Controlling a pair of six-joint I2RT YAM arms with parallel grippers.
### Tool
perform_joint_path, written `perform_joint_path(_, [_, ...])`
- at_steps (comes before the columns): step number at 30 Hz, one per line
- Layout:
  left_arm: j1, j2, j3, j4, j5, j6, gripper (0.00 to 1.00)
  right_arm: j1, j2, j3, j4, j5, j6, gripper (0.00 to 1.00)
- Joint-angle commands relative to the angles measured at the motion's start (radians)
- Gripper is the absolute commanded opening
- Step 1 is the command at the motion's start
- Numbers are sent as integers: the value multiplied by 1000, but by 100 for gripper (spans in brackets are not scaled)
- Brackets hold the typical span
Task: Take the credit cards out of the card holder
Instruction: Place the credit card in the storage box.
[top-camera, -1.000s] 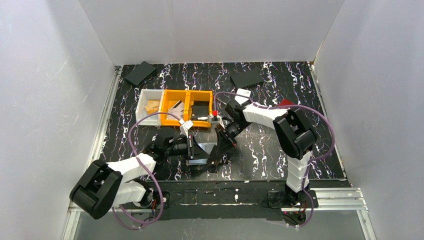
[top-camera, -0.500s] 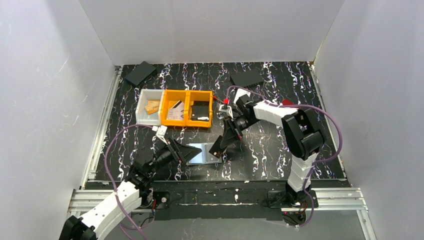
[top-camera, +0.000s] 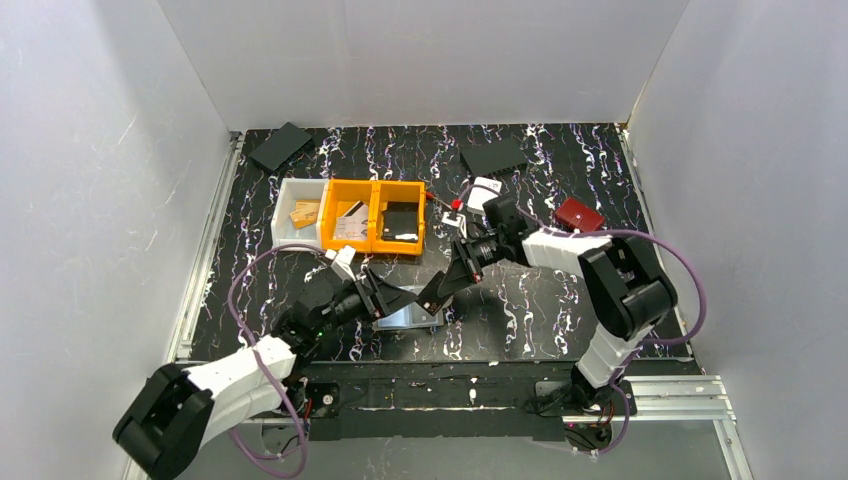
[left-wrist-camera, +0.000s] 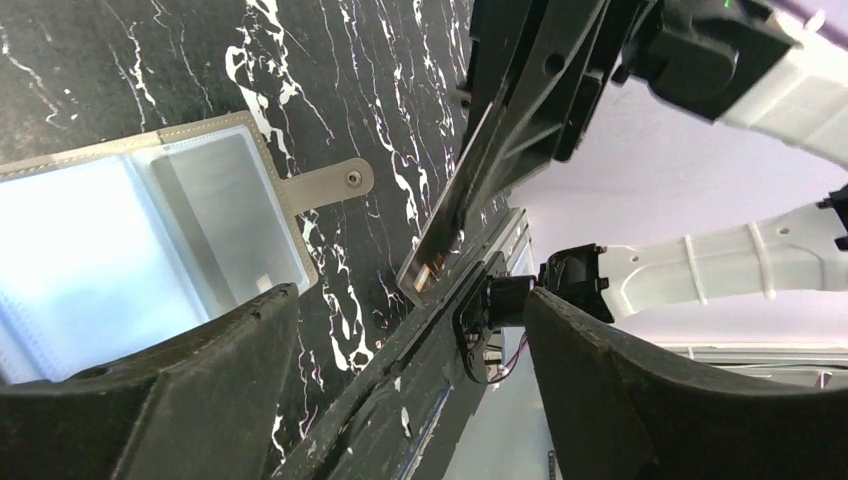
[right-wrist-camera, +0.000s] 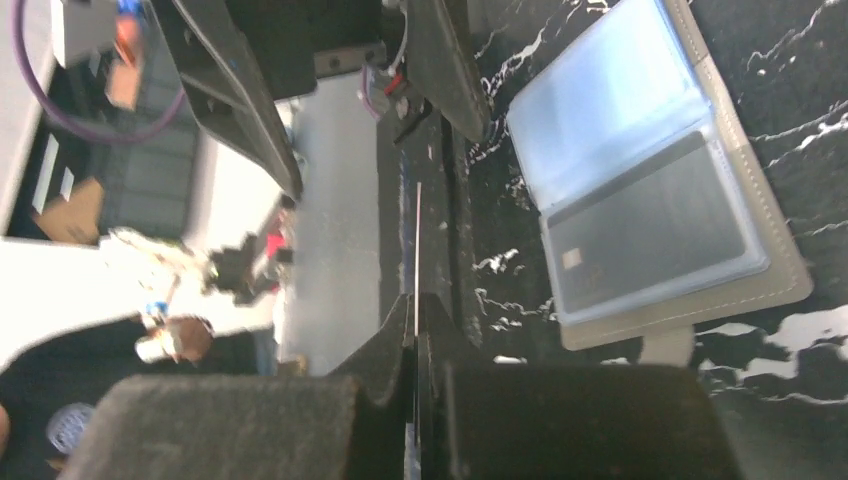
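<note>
The white bin (top-camera: 283, 232) holds tan pieces (top-camera: 303, 213). The orange bin (top-camera: 371, 214) holds a pale slip (top-camera: 349, 223) on the left and a dark item (top-camera: 401, 220) on the right. The left gripper (top-camera: 383, 298) hangs open at the left edge of the holder (top-camera: 412, 315), which is spread flat on the table (top-camera: 520, 290) (a dark card (right-wrist-camera: 650, 235) sits in one clear pocket). The right gripper (top-camera: 437, 293) pinches a card (left-wrist-camera: 452, 210) edge-on. A second ago both grippers crowded over the holder, and they still partly cover it.
</note>
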Motion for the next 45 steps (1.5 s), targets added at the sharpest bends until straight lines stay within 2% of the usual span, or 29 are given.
perform_joint_path(1, [-20,123,56,184,-25,-22,77,-3,-103,-89,603,61,537,1])
perform_joint_path(3, [-25,178,63,251,-15,-40,73,-3,-100,-56,474,71,428,1])
perform_joint_path(4, [-26,199,64,283,-15,-53,71,-2,-96,-67,505,63,455,1])
perform_joint_path(7, [-35,249,65,354,-24,-76,66,-2,-87,-139,779,58,671,1])
perform_joint_path(10, [-41,293,74,415,-24,-94,55,-2,-83,-152,790,81,703,1])
perform_joint_path(16, [-42,353,75,515,-32,-119,44,-2,-78,-161,780,90,713,1])
perform_joint_path(20, [-41,357,78,522,-31,-108,26,-2,-77,-164,782,89,710,1])
perform_joint_path(24, [-41,357,75,535,-18,-91,0,-1,-68,-163,783,78,703,1])
perform_joint_path(26, [-41,349,67,544,-16,-80,0,0,-66,-160,781,68,690,1])
perform_joint_path(28, [-40,334,59,535,3,-51,0,-2,-66,-147,742,52,646,16])
perform_joint_path(29, [-39,324,61,496,28,-20,0,-2,-66,-127,696,22,597,31])
perform_joint_path(31, [-32,293,83,385,112,43,0,-9,-70,-58,475,-23,407,49])
perform_joint_path(32, [-29,274,102,319,152,81,0,-16,-74,-7,289,-25,227,57])
perform_joint_path(33, [-27,249,119,244,198,125,0,-18,-76,77,40,-5,-67,65])
perform_joint_path(35, [-21,192,162,60,273,229,0,-17,-65,223,-443,71,-514,80])
perform_joint_path(36, [-20,159,190,-56,302,291,0,-17,-54,271,-597,89,-644,83])
perform_joint_path(38, [-20,105,240,-235,344,408,0,-17,-40,314,-769,90,-796,84])
perform_joint_path(40, [-19,79,291,-367,389,518,0,-6,-33,315,-841,64,-909,84])
perform_joint_path(42, [-20,117,395,-566,449,638,0,30,-6,351,-998,81,-1122,79])
perform_joint_path(43, [-19,166,461,-665,459,700,0,49,24,386,-1131,65,-1287,76])
perform_joint_path(44, [-20,208,498,-694,471,728,0,52,51,412,-1257,37,-1417,71])
perform_joint_path(45, [-20,228,513,-696,480,734,0,55,65,420,-1298,27,-1441,63])
